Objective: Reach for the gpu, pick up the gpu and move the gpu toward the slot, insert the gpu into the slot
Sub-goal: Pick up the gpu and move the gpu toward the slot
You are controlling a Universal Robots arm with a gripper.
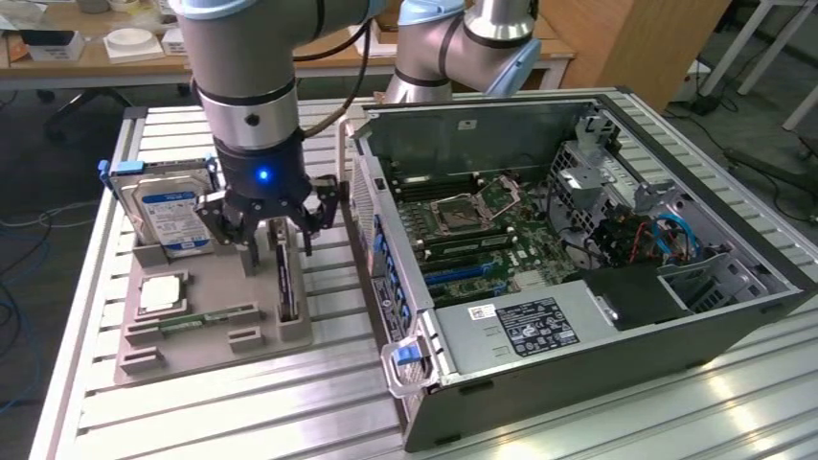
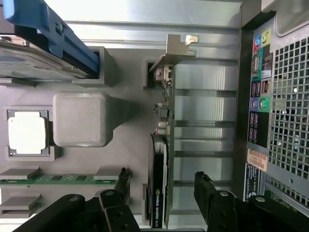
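We saw a silver-grey arm (image 1: 249, 105) with pale blue joint caps, a black cable (image 1: 363, 65) trailing along it, and a black gripper (image 1: 279, 241) bearing a small blue light; its black linkage fingers (image 2: 208, 193) showed round screws.

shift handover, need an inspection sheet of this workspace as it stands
surface: slatted aluminium table, carrying a grey fixture tray and an open computer case
job's things: gpu stands on edge in the tray, not yet in the case
clutter: hard drive, processor chip and memory stick sit in the tray
grippers: gripper open, fingers straddling the gpu, gaps on both sides
cables: black cable beside the arm; blue cables inside the case
surroundings: wooden desk and a second arm behind
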